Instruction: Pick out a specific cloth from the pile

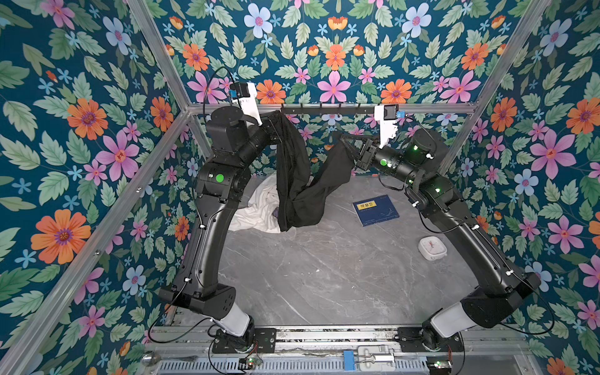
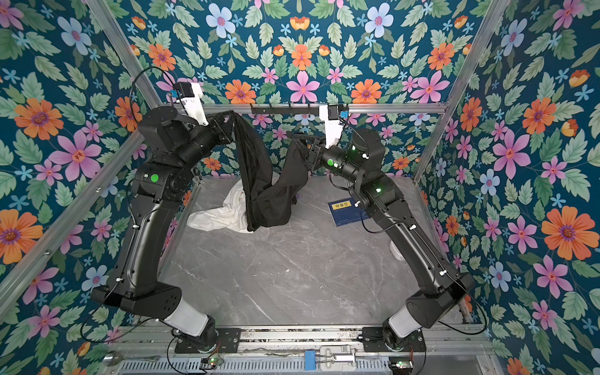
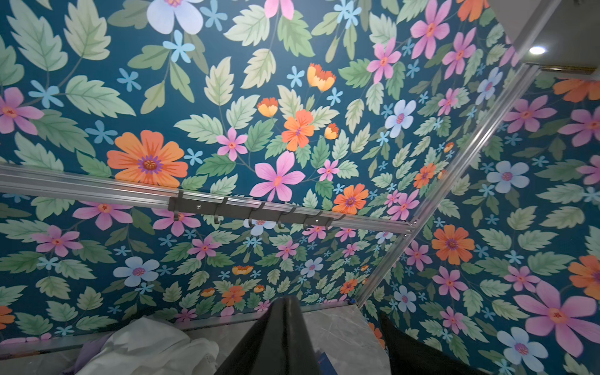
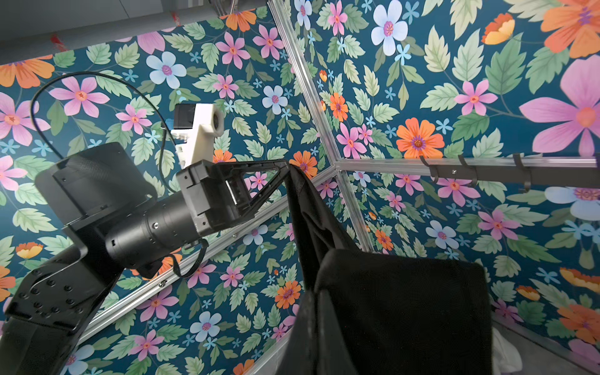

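Overhead, the large black thin-fabric garment [image 1: 292, 181] is clamped at one end in the left gripper [image 1: 276, 113]; it sags above the crumpled white garment [image 1: 256, 207] at the grey marble tabletop's [image 1: 324, 276] far left corner and is pinched at its other end, further right, by the right gripper [image 1: 343, 139].

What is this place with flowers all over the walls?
Probably a robot practice booth: left arm and right arm bolted to a rail, holding up a black cloth, inside flowery panels on a metal frame.
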Robot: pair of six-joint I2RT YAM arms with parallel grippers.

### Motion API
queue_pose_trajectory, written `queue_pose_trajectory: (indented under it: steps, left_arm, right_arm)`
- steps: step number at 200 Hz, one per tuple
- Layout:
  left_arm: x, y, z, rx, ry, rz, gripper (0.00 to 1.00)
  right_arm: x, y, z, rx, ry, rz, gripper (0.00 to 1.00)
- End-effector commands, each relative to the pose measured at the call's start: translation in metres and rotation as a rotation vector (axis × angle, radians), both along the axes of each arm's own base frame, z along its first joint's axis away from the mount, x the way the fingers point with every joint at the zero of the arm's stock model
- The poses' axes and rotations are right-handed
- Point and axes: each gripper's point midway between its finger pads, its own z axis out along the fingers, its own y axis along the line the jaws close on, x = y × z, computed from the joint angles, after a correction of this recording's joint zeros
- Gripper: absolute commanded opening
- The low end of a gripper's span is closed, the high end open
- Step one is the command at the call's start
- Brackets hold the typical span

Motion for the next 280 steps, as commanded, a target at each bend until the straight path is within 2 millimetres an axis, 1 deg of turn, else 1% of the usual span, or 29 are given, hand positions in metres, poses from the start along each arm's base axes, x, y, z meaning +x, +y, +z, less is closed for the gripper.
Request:
queue_pose_trajectory:
  steps: [1, 35, 83, 121, 131, 138, 149, 171, 173, 177, 183, 185, 188, 204, 219, 232, 236, 241, 249, 250, 253, 280]
  left_arm:
    - [-0.015, 0.002, 0.026, -0.015, -0.089, 0.0, 0.0]
    - [-0.03, 0.007, 0.038, -0.034, -0.123, -0.002, 0.0]
    - [-0.038, 0.01, 0.053, -0.051, -0.163, -0.005, 0.0]
    - [-0.041, 0.01, 0.062, -0.056, -0.191, -0.011, 0.0]
    - [-0.041, 0.007, 0.061, -0.042, -0.198, -0.022, 0.0]
    - [-0.041, 0.002, 0.059, -0.023, -0.203, -0.049, 0.0]
    - [-0.042, -0.01, 0.052, 0.016, -0.212, -0.108, 0.0]
    - [-0.041, -0.025, 0.026, 0.072, -0.188, -0.189, 0.0]
    - [-0.042, -0.026, 0.025, 0.075, -0.193, -0.194, 0.0]
    - [-0.041, -0.029, 0.017, 0.084, -0.185, -0.207, 0.0]
    - [-0.042, -0.031, 0.011, 0.094, -0.185, -0.225, 0.0]
    - [-0.042, -0.032, 0.008, 0.097, -0.184, -0.229, 0.0]
    - [-0.043, -0.033, 0.004, 0.101, -0.181, -0.236, 0.0]
    - [-0.045, -0.04, -0.013, 0.122, -0.162, -0.279, 0.0]
    - [-0.046, -0.043, -0.029, 0.135, -0.13, -0.305, 0.0]
    - [-0.048, -0.045, -0.042, 0.144, -0.108, -0.325, 0.0]
    - [-0.051, -0.045, -0.045, 0.145, -0.105, -0.329, 0.0]
    - [-0.052, -0.045, -0.049, 0.148, -0.099, -0.332, 0.0]
    - [-0.055, -0.045, -0.056, 0.151, -0.089, -0.339, 0.0]
    - [-0.055, -0.045, -0.057, 0.151, -0.088, -0.34, 0.0]
    - [-0.056, -0.044, -0.059, 0.151, -0.086, -0.339, 0.0]
    - [-0.059, -0.051, -0.074, 0.127, -0.051, -0.386, 0.0]
  right_arm:
    - [-0.009, -0.005, 0.018, 0.003, -0.064, -0.018, 0.0]
    - [-0.02, -0.008, 0.032, 0.006, -0.098, -0.026, 0.0]
    - [-0.03, -0.01, 0.054, -0.002, -0.143, -0.037, 0.0]
    - [-0.032, -0.008, 0.066, -0.007, -0.169, -0.039, 0.0]
    - [-0.029, -0.006, 0.066, -0.012, -0.166, -0.039, 0.0]
    - [-0.028, -0.005, 0.065, -0.015, -0.162, -0.036, 0.0]
    - [-0.023, 0.001, 0.059, -0.023, -0.144, -0.024, 0.0]
    - [-0.014, 0.012, 0.042, -0.044, -0.097, 0.011, 0.0]
    - [-0.014, 0.013, 0.041, -0.046, -0.095, 0.015, 0.0]
    - [-0.016, 0.014, 0.04, -0.049, -0.094, 0.025, 0.0]
    - [-0.017, 0.014, 0.039, -0.052, -0.09, 0.038, 0.0]
    - [-0.007, 0.022, 0.028, -0.067, -0.068, 0.043, 0.0]
    - [-0.004, 0.025, 0.023, -0.075, -0.059, 0.05, 0.0]
    - [-0.003, 0.033, 0.008, -0.098, -0.029, 0.105, 0.0]
    - [-0.002, 0.038, -0.01, -0.125, 0.011, 0.15, 0.0]
    - [-0.004, 0.041, -0.024, -0.143, 0.032, 0.179, 0.0]
    - [-0.003, 0.042, -0.031, -0.151, 0.04, 0.187, 0.0]
    - [-0.005, 0.042, -0.034, -0.155, 0.037, 0.192, 0.0]
    - [0.0, 0.046, -0.05, -0.173, 0.052, 0.201, 0.0]
    - [-0.006, 0.043, -0.045, -0.167, 0.039, 0.202, 0.0]
    - [-0.01, 0.04, -0.042, -0.165, 0.026, 0.204, 0.0]
    - [-0.006, 0.04, -0.066, -0.169, 0.011, 0.196, 0.0]
